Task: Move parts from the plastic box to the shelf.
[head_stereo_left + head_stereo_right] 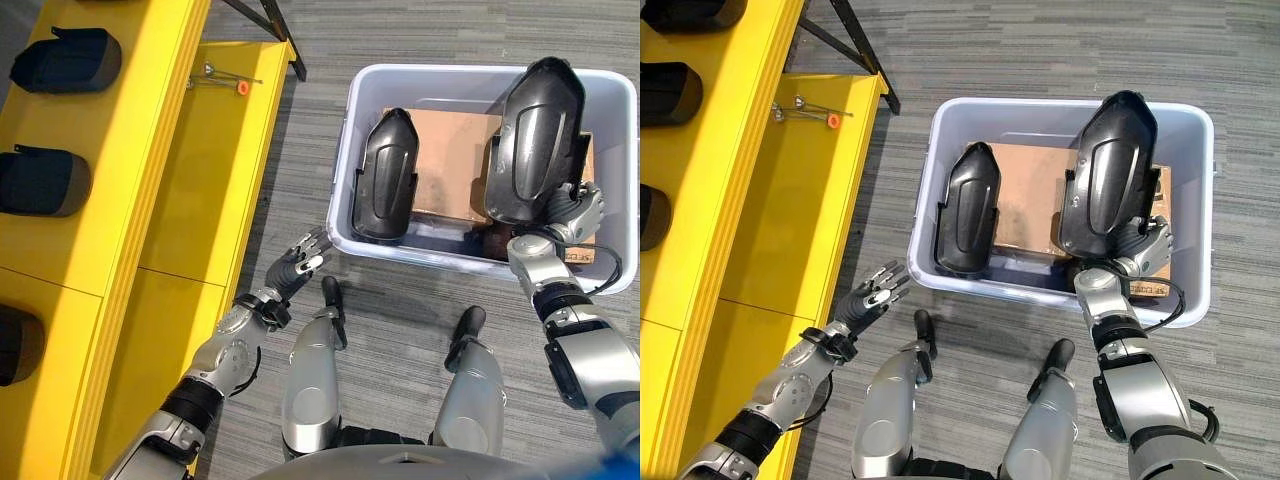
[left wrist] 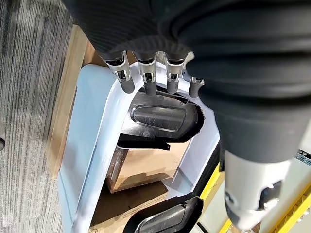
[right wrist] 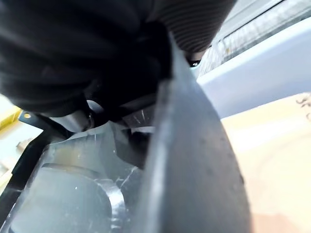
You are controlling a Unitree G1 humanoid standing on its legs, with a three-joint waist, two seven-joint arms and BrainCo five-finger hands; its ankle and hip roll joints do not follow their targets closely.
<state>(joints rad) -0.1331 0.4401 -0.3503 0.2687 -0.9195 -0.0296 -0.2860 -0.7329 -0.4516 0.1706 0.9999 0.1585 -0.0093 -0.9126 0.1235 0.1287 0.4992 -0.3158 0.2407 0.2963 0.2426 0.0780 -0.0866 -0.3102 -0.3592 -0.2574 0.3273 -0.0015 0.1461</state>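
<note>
Over the pale plastic box (image 1: 345, 160), the right hand (image 1: 575, 210) grips a tall glossy black moulded part (image 1: 535, 140) by its lower end.
Held low, it could tip or slip; left hand (image 1: 298, 265) hangs spread.

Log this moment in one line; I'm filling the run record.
right hand: shut on black part, raised over box | left hand: open, beside box | second part: in box | shelf: three parts

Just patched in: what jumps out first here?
The right hand grips a large black part, raised above the plastic box. A second black part leans at the box's left side. The bright yellow shelf stands left, and the open left hand hangs beside it.
</note>
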